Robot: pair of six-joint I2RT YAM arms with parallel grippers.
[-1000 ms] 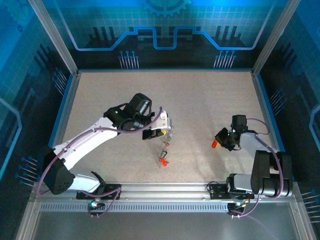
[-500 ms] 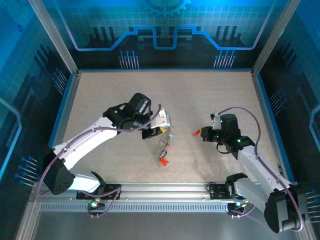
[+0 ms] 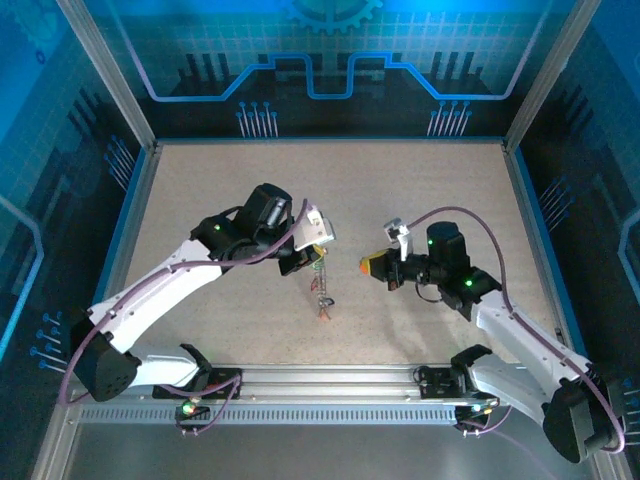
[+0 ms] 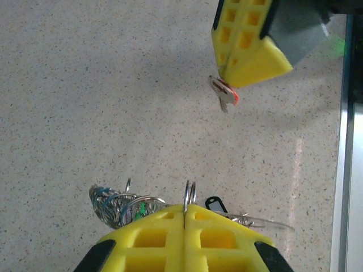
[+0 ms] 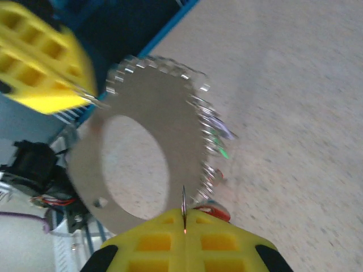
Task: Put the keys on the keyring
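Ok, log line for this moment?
left gripper: shut on keyring | right gripper: shut on red key | red key apart from keyring

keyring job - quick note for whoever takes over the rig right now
Left claw: shut on the keyring.
Right claw: shut on the red key, close to the ring, not touching it.
Done: a bunch of keys hangs by the left claw, seemingly already on the ring.
Left: thread the red key on.
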